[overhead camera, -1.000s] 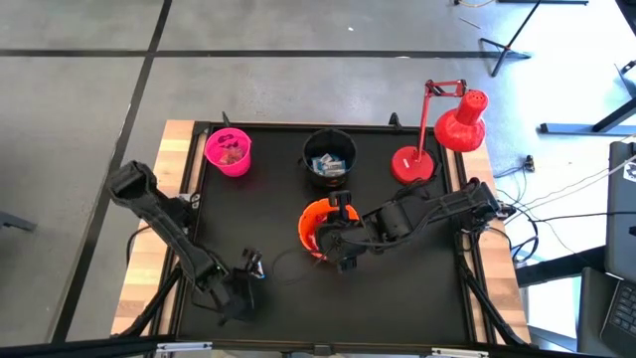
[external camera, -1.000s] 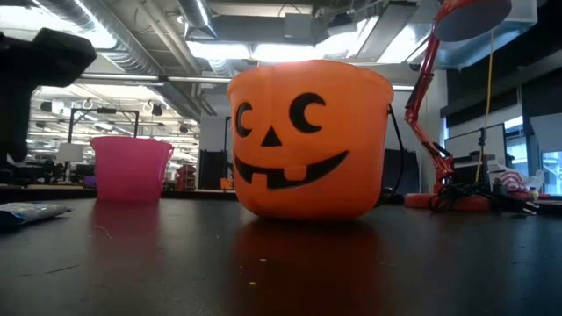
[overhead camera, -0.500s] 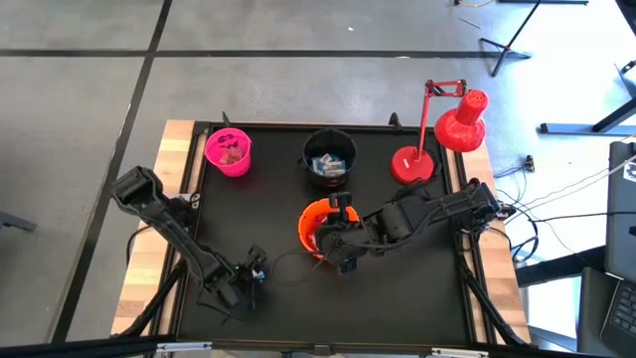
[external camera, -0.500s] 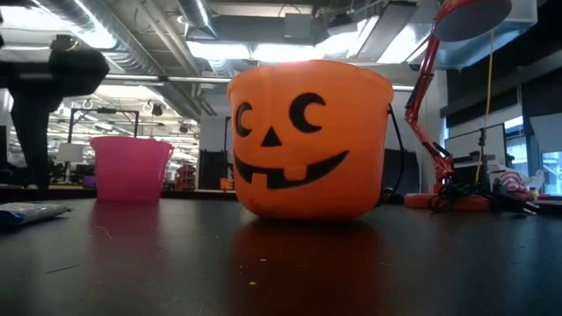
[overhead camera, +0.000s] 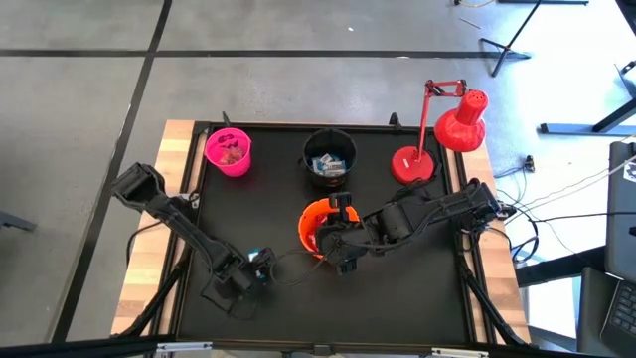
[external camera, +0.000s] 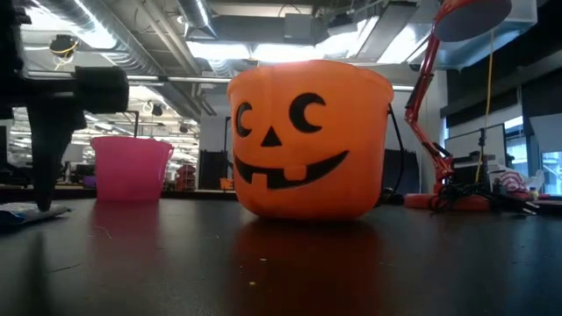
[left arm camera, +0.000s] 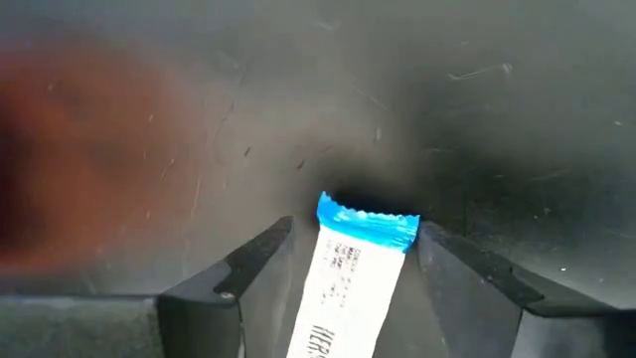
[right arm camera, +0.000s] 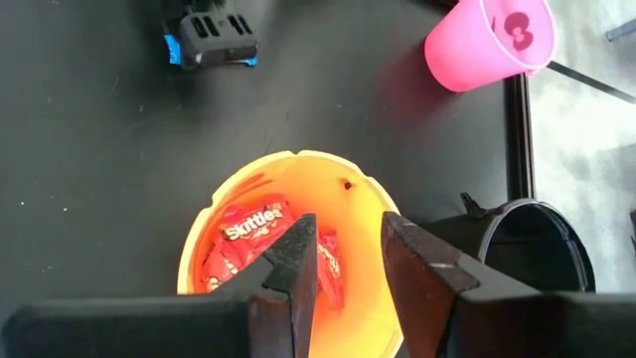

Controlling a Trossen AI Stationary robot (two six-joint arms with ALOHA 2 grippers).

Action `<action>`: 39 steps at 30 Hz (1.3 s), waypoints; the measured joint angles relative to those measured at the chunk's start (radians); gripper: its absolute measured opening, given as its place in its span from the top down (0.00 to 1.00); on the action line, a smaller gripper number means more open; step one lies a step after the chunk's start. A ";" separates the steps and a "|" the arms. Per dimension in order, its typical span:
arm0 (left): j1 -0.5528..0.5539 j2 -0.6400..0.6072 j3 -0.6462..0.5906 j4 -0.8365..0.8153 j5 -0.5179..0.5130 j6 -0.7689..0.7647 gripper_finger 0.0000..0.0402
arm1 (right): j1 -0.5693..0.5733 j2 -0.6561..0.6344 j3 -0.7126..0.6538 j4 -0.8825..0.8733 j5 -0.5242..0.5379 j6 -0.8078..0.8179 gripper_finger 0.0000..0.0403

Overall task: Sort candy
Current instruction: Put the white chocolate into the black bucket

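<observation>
A narrow blue-and-white candy bar (left arm camera: 358, 268) lies flat on the black table, left of the orange pumpkin bucket (overhead camera: 310, 227). My left gripper (left arm camera: 353, 239) is open and low over the bar, one finger on each side of it; the low view shows a finger reaching down beside the bar's end (external camera: 26, 211). My right gripper (right arm camera: 348, 249) hangs open above the orange bucket (right arm camera: 248, 199), which holds red packets (right arm camera: 248, 229). The black bucket (overhead camera: 329, 157) holds blue-and-white bars and the pink bucket (overhead camera: 229, 151) holds small brownish pieces. My left gripper comes from above with its fingers (left arm camera: 260, 261) along the two long sides of the blue-and-white bar, near its blue end (left arm camera: 366, 223). The bar lies flat on the table. Whether a finger touches it, I cannot tell.
A red desk lamp (overhead camera: 437, 139) stands at the far right corner, with its base (overhead camera: 411, 164) beside the black bucket. The pink and black buckets stand along the far edge. Bare black table surface (overhead camera: 397, 298) lies near the front edge, right of my left gripper.
My left gripper has moved toward the table's right, toward the orange bucket, and has come down over the blue-and-white bar. The bar has stayed where it lay. The right arm has kept still over the orange bucket.
</observation>
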 joint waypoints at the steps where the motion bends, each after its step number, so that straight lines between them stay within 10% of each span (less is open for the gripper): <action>1: 0.009 0.000 0.000 0.004 0.015 0.018 0.47 | 0.000 0.000 0.000 0.000 0.000 0.000 0.73; 18: 0.101 0.003 -0.002 0.021 0.242 0.124 0.51 | 0.000 0.000 0.000 0.000 0.000 0.000 0.73; 32: 0.099 0.003 -0.003 0.014 0.265 0.120 0.96 | 0.000 0.000 0.000 0.030 0.000 -0.026 0.73; 39: 0.090 -0.016 0.023 -0.004 0.197 0.066 1.00 | 0.000 0.000 0.000 0.028 0.000 -0.027 0.73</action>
